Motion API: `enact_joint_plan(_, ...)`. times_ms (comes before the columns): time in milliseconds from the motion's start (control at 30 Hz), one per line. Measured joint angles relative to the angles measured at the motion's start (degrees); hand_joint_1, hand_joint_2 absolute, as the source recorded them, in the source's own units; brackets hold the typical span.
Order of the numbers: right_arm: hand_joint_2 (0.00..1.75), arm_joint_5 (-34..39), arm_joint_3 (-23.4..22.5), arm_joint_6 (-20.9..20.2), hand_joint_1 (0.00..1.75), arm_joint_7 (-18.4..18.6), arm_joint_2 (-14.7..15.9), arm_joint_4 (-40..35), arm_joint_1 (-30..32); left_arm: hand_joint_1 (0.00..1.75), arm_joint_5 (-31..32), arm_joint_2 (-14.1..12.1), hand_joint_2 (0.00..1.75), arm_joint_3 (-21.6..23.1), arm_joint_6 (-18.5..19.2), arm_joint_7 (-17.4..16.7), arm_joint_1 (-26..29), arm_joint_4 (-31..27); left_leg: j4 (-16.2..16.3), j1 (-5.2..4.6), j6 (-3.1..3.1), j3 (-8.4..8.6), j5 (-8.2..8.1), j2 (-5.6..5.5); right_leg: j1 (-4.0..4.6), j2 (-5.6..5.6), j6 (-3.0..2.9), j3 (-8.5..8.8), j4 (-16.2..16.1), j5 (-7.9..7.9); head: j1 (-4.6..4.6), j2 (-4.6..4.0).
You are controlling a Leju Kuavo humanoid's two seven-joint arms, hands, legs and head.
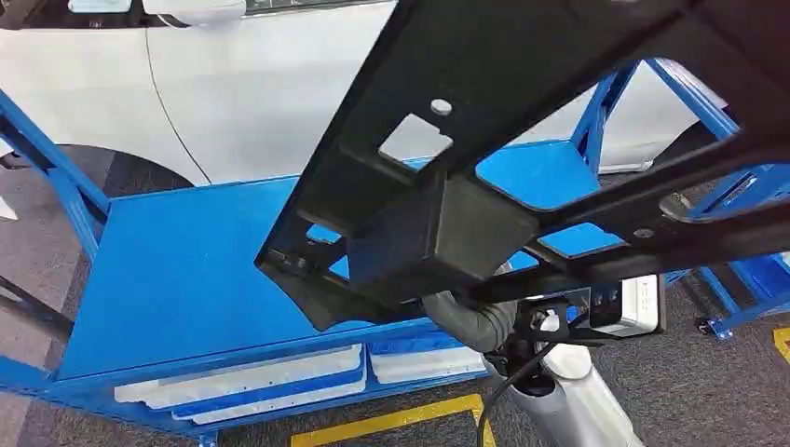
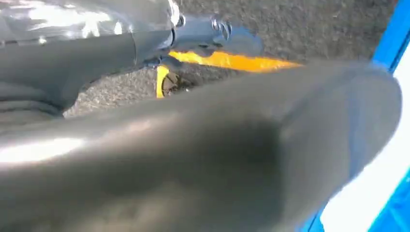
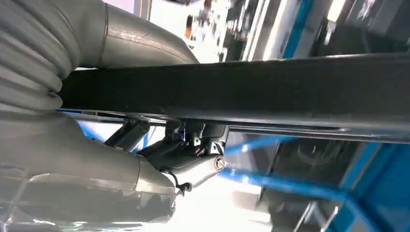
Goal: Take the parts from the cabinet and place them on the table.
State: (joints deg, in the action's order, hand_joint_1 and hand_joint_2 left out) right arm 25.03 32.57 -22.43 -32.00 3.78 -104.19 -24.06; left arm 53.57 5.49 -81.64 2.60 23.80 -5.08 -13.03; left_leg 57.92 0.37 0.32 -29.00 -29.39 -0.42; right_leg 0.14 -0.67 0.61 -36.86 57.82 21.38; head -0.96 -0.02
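Right hand (image 3: pixel 159 159) grasps one large black moulded plastic frame part (image 1: pixel 522 140), pierced by cut-outs, above blue table's (image 1: pixel 168 279) front edge; left hand's (image 2: pixel 193 159) state indeterminable.

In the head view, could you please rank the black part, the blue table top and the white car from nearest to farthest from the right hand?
1. Black part, gripped by the right hand.
2. Blue table top, beneath and left.
3. White car, behind the table.

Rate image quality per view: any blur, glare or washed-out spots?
Head view: sharp, evenly lit, the black part in focus over the blue table. Left wrist view: heavily blurred, a grey out-of-focus surface up close, white blow-out at one edge. Right wrist view: the part's edge fairly sharp, background blurred and overexposed.
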Motion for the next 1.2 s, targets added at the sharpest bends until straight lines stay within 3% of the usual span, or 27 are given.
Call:
enact_joint_plan(33, 1.75, 0.30, 0.07, -0.90, 1.75, -0.28, 0.24, 0.22, 0.00, 0.00, 0.00, 0.00, 0.00, 0.00, -0.02, -0.11, 0.12, 0.00, -0.31, 0.10, 0.35, -0.28, 0.63, 0.03, 0.19, 0.05, 0.36, -0.10, -0.14, -0.51, 0.11, 0.00)
enact_joint_plan(67, 1.75, 0.39, 0.11, -1.57, 1.75, -0.57, 0.52, 0.37, 0.07, 0.00, 0.00, 0.28, 0.00, 0.00, -0.07, -0.17, 0.12, 0.02, -0.68, 0.55, 0.74, -0.55, 1.50, 0.39, -0.07, 0.33, 0.59, -0.53, 0.17, 0.00, 0.11, 0.00)
enact_joint_plan(100, 1.75, 0.41, 0.11, -1.98, 1.75, -0.87, 0.80, 0.46, 0.08, 0.00, 0.00, 0.26, 0.00, 0.00, -0.20, -0.17, -0.01, 0.02, -0.73, 0.53, 1.19, -1.14, 2.09, 0.45, -0.08, 0.45, 0.96, -1.38, 1.81, 2.72, -0.11, 0.00)
enact_joint_plan(167, 1.75, 0.41, 0.11, -2.72, 1.75, -1.31, 1.35, 0.83, 0.19, 0.00, 0.00, 0.24, 0.00, 0.00, -0.46, -0.22, 0.04, 0.02, -0.69, 0.50, 1.39, -2.64, 3.24, 0.54, -0.52, 0.52, 1.68, -3.94, 9.98, 9.20, -0.31, 0.00)
enact_joint_plan(200, 1.75, 0.44, 0.11, -3.21, 1.75, -1.74, 1.70, 1.18, 0.34, 0.00, 0.02, 0.24, 0.00, 0.00, -0.66, -0.24, 0.14, 0.02, -0.60, 0.46, 1.36, -3.48, 3.82, 0.55, -0.62, 0.52, 1.95, -5.13, 14.78, 11.64, -0.30, 0.00)
enact_joint_plan(233, 1.75, 0.59, 0.11, -3.60, 1.75, -2.08, 1.97, 1.51, 0.42, 0.00, 0.02, 0.24, 0.00, 0.00, -0.81, -0.26, 0.23, 0.02, -0.46, 0.46, 1.30, -4.31, 4.33, 0.55, -0.72, 0.52, 2.11, -5.45, 17.65, 12.34, -0.39, 0.00)
enact_joint_plan(267, 1.75, 0.78, 0.11, -4.06, 1.75, -2.34, 2.29, 1.81, 0.44, 0.00, 0.02, 0.24, 0.00, 0.00, -0.90, -0.28, 0.29, 0.02, -0.29, 0.46, 1.23, -5.11, 4.80, 0.55, -0.87, 0.52, 2.17, -4.48, 17.57, 11.53, -0.35, 0.00)
enact_joint_plan(300, 1.75, 1.00, 0.11, -4.67, 1.75, -2.60, 2.62, 2.10, 0.43, 0.00, 0.02, 0.26, 0.00, 0.00, -0.94, -0.28, 0.33, 0.02, -0.13, 0.46, 1.11, -5.78, 5.17, 0.55, -0.94, 0.52, 2.13, -2.26, 15.20, 9.92, -0.33, 0.00)
enact_joint_plan(367, 1.75, 1.46, 0.02, -5.68, 1.75, -3.39, 3.15, 2.60, 0.39, 0.00, 0.09, 0.26, 0.00, 0.00, -1.01, -0.28, 0.39, 0.02, 0.24, 0.46, 0.83, -6.92, 5.92, 0.43, -0.89, 0.54, 1.64, 4.96, 4.97, 6.93, -0.39, 0.00)
enact_joint_plan(400, 1.75, 1.66, -0.11, -6.38, 1.75, -3.85, 3.52, 2.80, 0.36, 0.00, 0.20, 0.33, 0.00, 0.00, -1.03, -0.24, 0.44, 0.02, 0.29, 0.42, 0.53, -7.29, 6.34, 0.37, -0.78, 0.61, 1.15, 8.22, -0.40, 8.53, -0.31, 0.00)
enact_joint_plan(533, 1.75, 2.51, -0.31, -7.76, 1.75, -4.52, 4.61, 3.45, 0.24, 0.00, 0.39, 0.37, 0.00, 0.00, -1.05, -0.02, 0.79, 0.02, -0.73, 0.48, -0.94, -7.38, 8.39, 0.30, -0.04, 0.68, -0.24, 7.72, -1.23, 6.76, -0.66, 0.00)
enact_joint_plan(567, 1.75, 3.06, -0.31, -7.82, 1.75, -4.11, 4.70, 3.67, 0.08, 0.00, 0.44, 0.35, 0.00, 0.00, -1.05, 0.00, 0.88, 0.02, -0.65, 0.38, -1.27, -7.61, 8.14, 0.34, -0.78, 0.48, -0.96, 7.51, -2.07, 5.72, -0.74, 0.00)
enact_joint_plan(600, 1.75, 3.69, -0.31, -7.84, 1.75, -3.72, 4.74, 3.80, -0.32, 0.00, 0.50, 0.24, 0.00, 0.00, -1.05, 0.04, 0.94, 0.02, 0.66, 0.47, -1.31, -8.26, 5.75, 0.32, -0.62, 0.22, -1.40, 6.91, -2.20, 5.09, -0.68, 0.00)
enact_joint_plan(667, 1.75, 4.52, -0.28, -7.82, 1.75, -3.04, 4.81, 3.98, -1.13, 0.00, 0.57, 0.22, 0.00, 0.00, -1.05, 0.02, 0.90, 0.02, 8.36, 0.50, -1.51, -10.67, -1.22, 0.32, -0.46, 0.22, -1.81, 5.34, -2.13, 3.88, -0.46, 0.00)
enact_joint_plan(700, 1.75, 4.85, -0.24, -7.69, 1.75, -2.71, 4.85, 4.13, -1.49, 0.00, 0.63, 0.22, 0.00, 0.00, -1.05, 0.02, 0.87, 0.02, 12.95, 0.49, -1.67, -11.89, -3.83, 0.30, -0.31, 0.19, -1.87, 4.51, -2.10, 3.25, -0.50, 0.00)
enact_joint_plan(733, 1.75, 5.00, -0.15, -7.56, 1.75, -2.51, 4.87, 4.35, -1.78, 0.00, 0.78, 0.22, 0.00, 0.00, -1.00, -0.02, 0.85, 0.02, 16.89, 0.50, -1.77, -12.65, -4.97, 0.31, -0.18, 0.15, -1.86, 3.57, -2.02, 2.56, -0.46, 0.00)
enact_joint_plan(767, 1.75, 5.20, -0.09, -7.52, 1.75, -2.45, 4.87, 4.61, -2.08, 0.00, 0.85, 0.22, 0.00, 0.00, -1.01, -0.04, 0.86, 0.02, 18.40, 0.49, -1.76, -12.27, -4.17, 0.31, -0.10, 0.12, -1.82, 2.62, -1.93, 1.90, -0.55, 0.00)
enact_joint_plan(800, 1.75, 5.37, 0.00, -7.45, 1.75, -2.47, 4.92, 4.96, -2.42, 0.00, 0.90, 0.20, 0.00, 0.00, -1.01, -0.04, 0.86, 0.02, 17.24, 0.49, -1.70, -10.58, -2.11, 0.31, -0.06, 0.11, -1.71, 1.70, -1.78, 1.30, -0.46, 0.00)
enact_joint_plan(833, 1.75, 5.46, 0.09, -7.43, 1.75, -2.47, 4.96, 5.31, -2.84, 0.00, 0.90, 0.17, 0.00, 0.00, -1.01, 0.00, 0.84, 0.02, 13.77, 0.49, -1.58, -7.73, 0.20, 0.32, -0.05, 0.12, -1.57, 0.82, -1.55, 0.76, -0.50, 0.00)
enact_joint_plan(867, 1.75, 5.55, 0.20, -7.34, 1.75, -2.55, 4.98, 5.66, -3.31, 0.00, 0.90, 0.13, 0.00, 0.00, -1.01, 0.11, 0.79, 0.02, 8.69, 0.49, -1.36, -3.94, 1.51, 0.33, -0.04, 0.14, -1.39, 0.04, -1.22, 0.29, -0.48, 0.00)
enact_joint_plan(900, 1.75, 5.66, 0.33, -7.17, 1.75, -2.77, 5.03, 5.94, -3.83, 0.00, 0.94, 0.07, 0.00, 0.02, -1.01, 0.24, 0.74, 0.02, 3.48, 0.47, -1.02, -0.19, 0.84, 0.33, -0.06, 0.13, -1.19, -0.52, -0.76, -0.07, -0.48, 0.00)
enact_joint_plan(933, 1.75, 5.81, 0.39, -6.99, 1.75, -2.95, 5.07, 6.19, -4.31, 0.00, 0.96, -0.02, 0.00, 0.04, -1.01, 0.31, 0.66, 0.02, -0.91, 0.10, -0.89, 2.30, -1.06, 0.32, 0.22, 0.15, -0.82, -1.00, -0.45, -0.40, -0.50, 0.00)
enact_joint_plan(1033, 1.75, 7.54, 1.16, -5.35, 1.75, -3.50, 5.57, 7.13, -5.81, 0.00, 1.01, -0.02, 0.00, 0.04, -0.96, 0.79, 0.82, 0.02, -0.99, -0.28, 0.00, 1.22, -0.42, 0.18, -0.14, -0.03, 0.23, -1.19, -0.91, -2.02, -0.66, 0.00)
enact_joint_plan(1067, 1.75, 8.30, 1.55, -4.61, 1.75, -3.67, 6.18, 7.36, -6.29, 0.00, 1.05, 0.00, 0.00, 0.04, -0.96, 0.87, 0.92, 0.02, -1.50, 0.18, 0.51, 0.99, 0.38, 0.25, 0.07, 0.01, 0.64, -1.52, -0.96, -2.24, -0.75, 0.00)
enact_joint_plan(1100, 1.75, 9.03, 1.73, -4.08, 1.75, -3.85, 6.80, 7.56, -6.79, 0.00, 1.07, 0.00, 0.00, 0.04, -0.96, 0.90, 0.84, 0.02, -1.49, 0.27, 0.88, 0.58, 1.05, 0.52, -0.32, 0.26, 1.01, -2.04, -0.12, -0.30, -0.77, 0.00)
enact_joint_plan(1133, 1.75, 9.68, 1.86, -3.71, 1.75, -3.96, 7.26, 7.72, -7.27, 0.00, 1.12, -0.07, 0.00, 0.09, -0.96, 0.92, 0.80, 0.02, -1.46, 0.27, 1.46, -0.17, 1.65, 0.60, -0.39, 0.37, 1.30, -3.04, 2.53, 2.97, -0.92, 0.00)
enact_joint_plan(1200, 1.75, 10.79, 2.21, -3.28, 1.75, -4.04, 8.43, 8.19, -7.99, 0.00, 1.14, -0.15, 0.00, 0.13, -0.96, 0.98, 0.76, 0.02, -1.36, 0.20, 1.59, -1.74, 2.88, 0.61, -0.61, 0.41, 1.88, -5.79, 11.87, 9.21, -0.92, 0.00)
